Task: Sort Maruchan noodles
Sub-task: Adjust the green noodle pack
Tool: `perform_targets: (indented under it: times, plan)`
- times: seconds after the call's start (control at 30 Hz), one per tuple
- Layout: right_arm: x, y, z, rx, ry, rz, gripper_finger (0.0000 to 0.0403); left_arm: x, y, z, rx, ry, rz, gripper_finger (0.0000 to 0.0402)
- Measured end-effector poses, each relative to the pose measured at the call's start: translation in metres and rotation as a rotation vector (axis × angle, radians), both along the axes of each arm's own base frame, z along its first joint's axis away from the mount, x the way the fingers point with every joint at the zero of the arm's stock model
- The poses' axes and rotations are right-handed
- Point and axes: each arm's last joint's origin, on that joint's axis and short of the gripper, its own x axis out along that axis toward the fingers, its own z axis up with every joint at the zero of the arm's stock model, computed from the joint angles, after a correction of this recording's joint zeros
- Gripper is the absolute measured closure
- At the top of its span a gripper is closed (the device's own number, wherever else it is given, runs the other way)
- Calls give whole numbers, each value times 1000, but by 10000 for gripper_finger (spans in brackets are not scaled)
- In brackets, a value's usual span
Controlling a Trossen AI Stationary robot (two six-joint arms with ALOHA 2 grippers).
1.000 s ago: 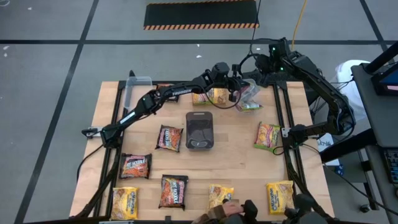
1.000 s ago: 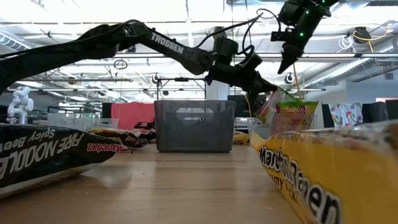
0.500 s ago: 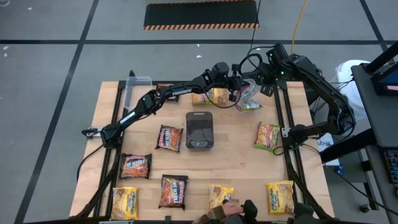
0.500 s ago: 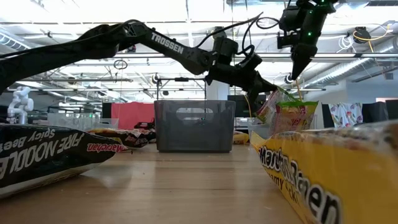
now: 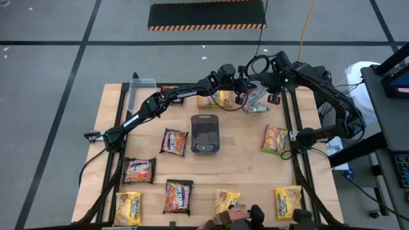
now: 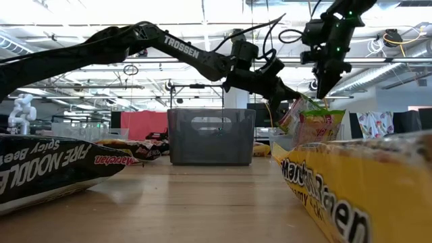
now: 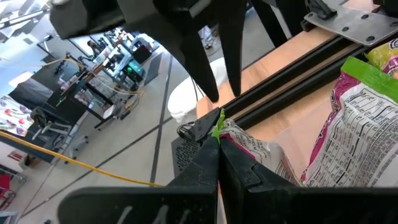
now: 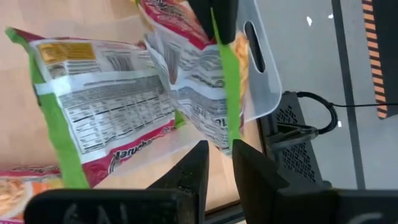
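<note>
From above, the left gripper (image 5: 241, 96) reaches to the table's (image 5: 243, 172) far right corner and pinches the green seam of a green-edged packet (image 5: 255, 97) standing in a clear tub (image 5: 261, 89); its fingers are closed on the seam. The right gripper (image 5: 273, 99) sits just beside that packet, on the tub's right.

The left wrist view adds what the overhead one hides: the closed fingertips (image 7: 211, 163) meet on the green edge (image 7: 219, 121), and the right gripper's two fingers (image 7: 214, 56) hang just above it, parted. The right wrist view shows its own fingers (image 8: 198, 163) slightly apart, close to but not clamping the green seam (image 8: 229, 81), and a second green-edged packet (image 8: 93, 93) lying beside the first, its back panel of small print too fine to read apart from a partial "Maruchan".

The low view shows "TROSSEN" along the left arm (image 6: 181, 47), "FIRE NOODLE", "Spicy Beef" and "Maruchan" on a dark packet (image 6: 47, 165), and "Ramen" on a yellow packet (image 6: 351, 196).

Overhead, more packets lie around a grey tray (image 5: 205, 134): brown ones (image 5: 173, 141) on the left, yellow ones (image 5: 288, 202) along the near edge, an orange one (image 5: 275, 138) on the right. A gloved hand (image 5: 238, 216) shows at the near edge.
</note>
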Motion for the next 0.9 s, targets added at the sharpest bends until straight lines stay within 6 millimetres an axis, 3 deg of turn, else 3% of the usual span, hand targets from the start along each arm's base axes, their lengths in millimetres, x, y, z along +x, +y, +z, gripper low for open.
perform_targets:
  times: [0.3, 0.9]
  plan:
    - [0, -3, -24, -54, 47, 31, 335, 0, 0, 0, 0, -1, 1, 401]
    - [-3, -1, -11, -177, 29, 5, 341, 0, 0, 0, -1, 3, 1, 401]
